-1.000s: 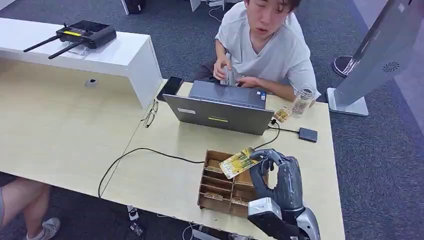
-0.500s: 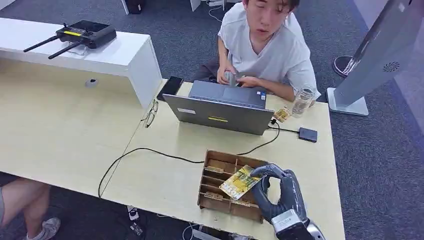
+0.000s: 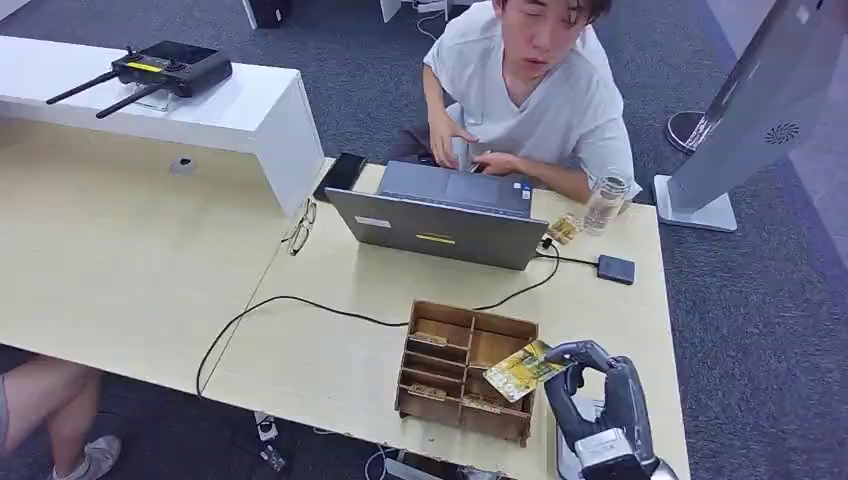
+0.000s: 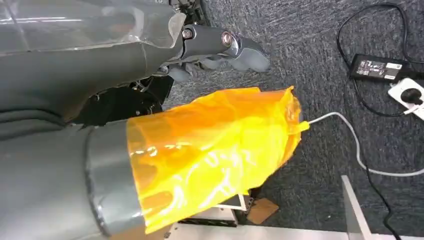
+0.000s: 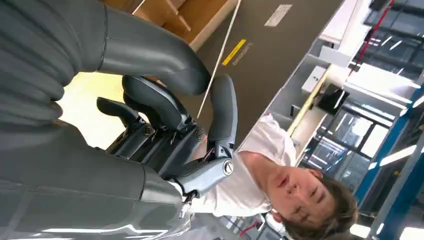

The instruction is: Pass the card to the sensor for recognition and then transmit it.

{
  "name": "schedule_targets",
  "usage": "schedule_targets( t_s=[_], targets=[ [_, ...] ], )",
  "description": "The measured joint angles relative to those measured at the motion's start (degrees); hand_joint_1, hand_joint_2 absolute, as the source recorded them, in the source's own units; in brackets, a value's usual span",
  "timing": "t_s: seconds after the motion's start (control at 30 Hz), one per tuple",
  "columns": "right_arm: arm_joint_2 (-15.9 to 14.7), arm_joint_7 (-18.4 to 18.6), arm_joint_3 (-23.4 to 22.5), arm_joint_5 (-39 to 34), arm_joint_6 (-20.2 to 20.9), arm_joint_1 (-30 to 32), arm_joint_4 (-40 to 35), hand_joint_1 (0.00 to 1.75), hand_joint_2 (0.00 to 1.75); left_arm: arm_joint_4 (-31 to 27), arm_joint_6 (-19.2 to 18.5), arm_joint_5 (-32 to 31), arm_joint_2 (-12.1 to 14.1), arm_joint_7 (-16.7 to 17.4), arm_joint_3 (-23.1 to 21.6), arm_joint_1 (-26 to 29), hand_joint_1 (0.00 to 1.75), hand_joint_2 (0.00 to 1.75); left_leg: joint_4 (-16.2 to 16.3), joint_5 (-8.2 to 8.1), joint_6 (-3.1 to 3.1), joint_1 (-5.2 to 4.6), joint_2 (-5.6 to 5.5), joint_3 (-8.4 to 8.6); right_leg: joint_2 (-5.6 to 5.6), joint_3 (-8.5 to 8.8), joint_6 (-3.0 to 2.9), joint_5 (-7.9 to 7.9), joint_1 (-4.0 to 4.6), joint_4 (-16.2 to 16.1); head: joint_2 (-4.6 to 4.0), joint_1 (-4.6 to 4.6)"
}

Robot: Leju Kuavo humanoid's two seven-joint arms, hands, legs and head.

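Observation:
My right hand [image 3: 598,398] hangs over the table's near edge, just right of the wooden box [image 3: 440,345]. It pinches a yellow-green card [image 3: 521,370] that juts left over the box's near right corner. In the right wrist view the card [image 5: 220,51] shows edge-on as a thin pale line between thumb and fingers [image 5: 222,107]. A small dark sensor pad [image 3: 616,269] lies flat farther back on the right, cabled to the laptop [image 3: 440,228]. My left hand [image 4: 216,49] hangs above the floor with nothing in it.
A person [image 3: 540,95] sits behind the laptop with both hands in front of the body. A glass jar [image 3: 605,203] and a few cards [image 3: 564,229] stand near the laptop's right corner. A black cable [image 3: 300,305] crosses the table. Glasses [image 3: 298,232] and a phone [image 3: 341,173] lie left of the laptop.
My right hand has pulled back toward the near edge and to the right, carrying the card from above the box's middle to its near right corner. The person's hands shifted at the laptop.

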Motion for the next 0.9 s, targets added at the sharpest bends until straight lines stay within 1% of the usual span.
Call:
schedule_targets(
  t_s=[0.2, 0.3, 0.4, 0.47, 0.77, 0.9],
  targets=[
    [-0.15, 0.55, -0.53, 1.1, -0.44, 0.29, 0.0, 1.75, 1.75, 0.0, 0.0, 0.09, -0.02, 0.5, 0.02, 0.0, 0.0, 0.0, 0.0, 0.0, 0.0, 0.01, 0.0, 0.0, 0.01, -0.03, 0.0, 0.0, 0.0, 0.01, 0.0, -0.02],
    [-0.15, 0.87, -1.36, 3.89, -3.27, 1.06, 0.0, 1.75, 1.75, 0.0, 0.0, 0.15, -0.17, 0.66, 0.09, 0.01, 0.0, 0.0, 0.0, 0.0, 0.0, 0.01, 0.0, -0.02, 0.0, -0.03, 0.0, -0.01, 0.0, 0.01, 0.0, -0.02],
    [-0.15, 1.38, -1.97, 7.13, -7.11, 2.33, 0.02, 1.75, 1.75, 0.0, 0.0, 0.17, -0.39, 0.94, 0.5, 0.0, 0.0, 0.0, 0.0, -0.01, 0.0, 0.0, -0.01, -0.04, 0.0, -0.04, 0.0, -0.01, 0.0, 0.0, 0.0, 0.0],
    [-0.15, 1.66, -2.36, 8.13, -8.87, 3.18, 0.18, 1.75, 1.75, 0.0, 0.0, 0.26, -0.44, 1.05, 0.77, 0.0, 0.0, 0.0, 0.0, -0.01, 0.01, 0.0, 0.0, -0.05, 0.0, -0.05, 0.01, -0.01, 0.0, 0.0, 0.0, -0.02],
    [-0.22, 1.86, -3.72, 9.62, -14.03, 7.53, 2.12, 1.75, 1.75, 0.0, -0.15, 0.59, -0.48, 1.2, 1.29, 0.0, 0.0, 0.0, 0.0, -0.02, 0.01, 0.0, -0.01, -0.07, 0.0, -0.07, 0.0, -0.02, 0.0, 0.0, 0.0, 0.0],
    [-0.26, 1.86, -4.17, 9.64, -14.56, 8.68, 3.19, 1.75, 1.75, -0.02, -0.15, 0.59, -0.63, 1.22, 1.46, 0.0, 0.0, 0.0, 0.0, -0.04, -0.02, 0.0, 0.0, -0.07, 0.0, -0.08, 0.0, -0.02, 0.0, 0.0, 0.0, -0.02]
  ],
)
